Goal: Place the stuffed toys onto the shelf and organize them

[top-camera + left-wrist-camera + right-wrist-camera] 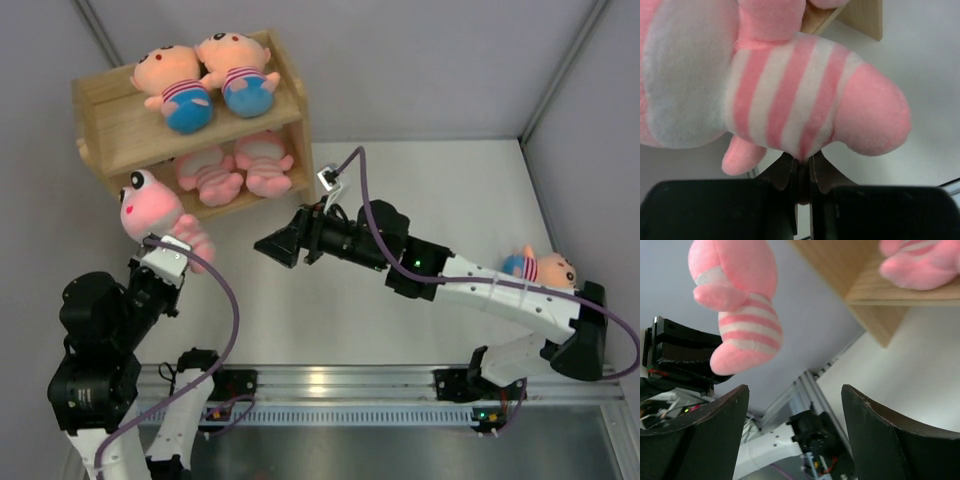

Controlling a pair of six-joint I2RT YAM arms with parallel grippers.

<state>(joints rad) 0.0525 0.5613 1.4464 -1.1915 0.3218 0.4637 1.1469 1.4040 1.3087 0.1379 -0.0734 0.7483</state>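
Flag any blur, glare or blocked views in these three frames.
Top external: evenly lit and sharp, with some glare on the metal rail by the bases. Left wrist: the pig fills the frame at close range, slightly soft, hiding most of the scene. Right wrist: the right gripper shows as dark, underexposed shapes; the shelf edge is blurred.

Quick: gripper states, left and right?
Left gripper: shut on a pig.
Right gripper: open, holding nothing.
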